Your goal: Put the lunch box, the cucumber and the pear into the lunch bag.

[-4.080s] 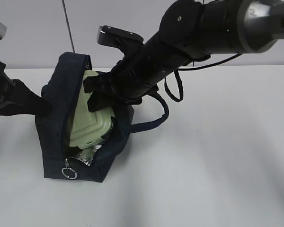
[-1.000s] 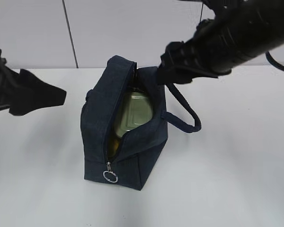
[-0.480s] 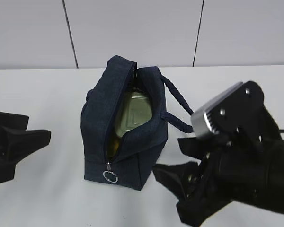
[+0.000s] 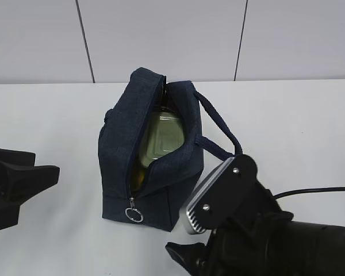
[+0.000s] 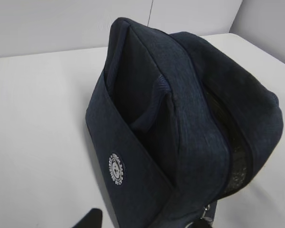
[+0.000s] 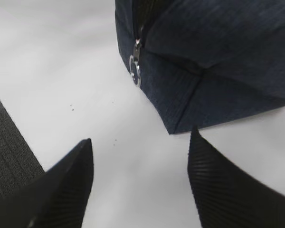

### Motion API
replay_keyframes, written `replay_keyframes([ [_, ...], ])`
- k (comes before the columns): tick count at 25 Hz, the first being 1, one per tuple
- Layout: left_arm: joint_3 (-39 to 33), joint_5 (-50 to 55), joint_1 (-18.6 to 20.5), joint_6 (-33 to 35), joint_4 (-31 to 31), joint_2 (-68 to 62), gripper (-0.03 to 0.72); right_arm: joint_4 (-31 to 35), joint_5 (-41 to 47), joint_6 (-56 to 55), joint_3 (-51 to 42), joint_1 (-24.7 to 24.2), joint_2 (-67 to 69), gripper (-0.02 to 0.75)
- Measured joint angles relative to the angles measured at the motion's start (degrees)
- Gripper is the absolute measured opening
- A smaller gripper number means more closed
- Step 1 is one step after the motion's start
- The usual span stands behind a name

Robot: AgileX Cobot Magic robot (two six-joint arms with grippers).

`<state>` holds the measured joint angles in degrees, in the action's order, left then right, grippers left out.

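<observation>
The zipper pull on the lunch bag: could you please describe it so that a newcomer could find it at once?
Start at the dark navy lunch bag standing on the white table. Follow its open zipper down the near face to the bottom end. There hangs the zipper pull, a silvery metal ring, the only shiny round thing against the dark fabric.

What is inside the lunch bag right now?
Through the lunch bag's open zipper, the lunch box's pale green lid shows. A bit of the yellow pear shows below it; the cucumber is not visible.
</observation>
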<state>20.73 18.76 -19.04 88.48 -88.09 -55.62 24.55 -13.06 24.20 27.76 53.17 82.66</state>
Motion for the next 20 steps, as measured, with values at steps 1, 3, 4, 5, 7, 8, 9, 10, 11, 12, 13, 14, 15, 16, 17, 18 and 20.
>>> replay_keyframes([
  [1, 0.0, 0.0, 0.0, 0.0, -0.1, 0.0, 0.345, -3.2, -0.8, -2.9, 0.1, 0.0, 1.4, 0.484],
  [3, 0.0, 0.0, 0.0, 0.0, -0.2, 0.0, 0.344, -9.6, -3.2, -9.1, 0.9, 0.0, 4.4, 0.483],
  [4, 0.0, 0.0, 0.0, 0.0, -0.2, 0.0, 0.344, -11.9, -4.2, -10.8, 1.4, 0.0, 6.0, 0.483],
  [5, 0.0, 0.0, 0.0, 0.0, -0.2, 0.0, 0.344, -13.4, -4.9, -12.2, 2.0, 0.0, 7.5, 0.483],
  [7, 0.0, 0.0, 0.0, 0.0, -0.2, 0.0, 0.342, -14.7, -5.9, -13.3, 3.3, 0.0, 10.3, 0.483],
  [8, 0.0, 0.0, 0.0, 0.0, -0.2, 0.0, 0.342, -14.9, -6.6, -13.5, 3.7, 0.0, 11.4, 0.483],
  [9, 0.0, 0.0, 0.0, 0.0, -0.2, 0.0, 0.342, -15.0, -7.4, -13.8, 4.2, 0.0, 12.4, 0.483],
  [10, 0.0, 0.0, 0.0, 0.0, -0.2, 0.0, 0.342, -15.1, -8.1, -13.9, 4.6, 0.0, 13.5, 0.483],
  [11, 0.0, 0.0, 0.0, 0.0, -0.2, 0.0, 0.342, -15.2, -8.9, -13.9, 5.0, 0.0, 14.5, 0.482],
  [12, 0.0, 0.0, 0.0, 0.0, -0.2, 0.0, 0.342, -15.5, -9.4, -14.0, 5.5, 0.0, 15.1, 0.482],
  [13, 0.0, 0.0, 0.0, 0.0, -0.2, 0.0, 0.342, -15.6, -9.6, -14.0, 6.0, 0.0, 15.7, 0.482],
  [14, 0.0, 0.0, 0.0, 0.0, -0.2, 0.0, 0.342, -15.7, -9.9, -14.0, 6.5, 0.0, 16.2, 0.482],
  [15, 0.0, 0.0, 0.0, 0.0, -0.2, 0.0, 0.342, -15.7, -10.0, -14.0, 7.2, 0.0, 16.7, 0.482],
  [16, 0.0, 0.0, 0.0, 0.0, -0.3, 0.0, 0.342, -15.7, -10.2, -14.0, 7.7, 0.0, 17.2, 0.482],
  [17, 0.0, 0.0, 0.0, 0.0, -0.4, 0.0, 0.342, -15.7, -10.3, -14.0, 8.0, 0.0, 17.7, 0.482],
  [18, 0.0, 0.0, 0.0, 0.0, -0.6, 0.0, 0.342, -15.7, -10.3, -14.0, 8.6, 0.0, 18.0, 0.482],
  [20, 0.0, 0.0, 0.0, 0.0, -0.6, 0.0, 0.342, -15.7, -10.4, -14.0, 9.3, 0.0, 19.5, 0.482],
])
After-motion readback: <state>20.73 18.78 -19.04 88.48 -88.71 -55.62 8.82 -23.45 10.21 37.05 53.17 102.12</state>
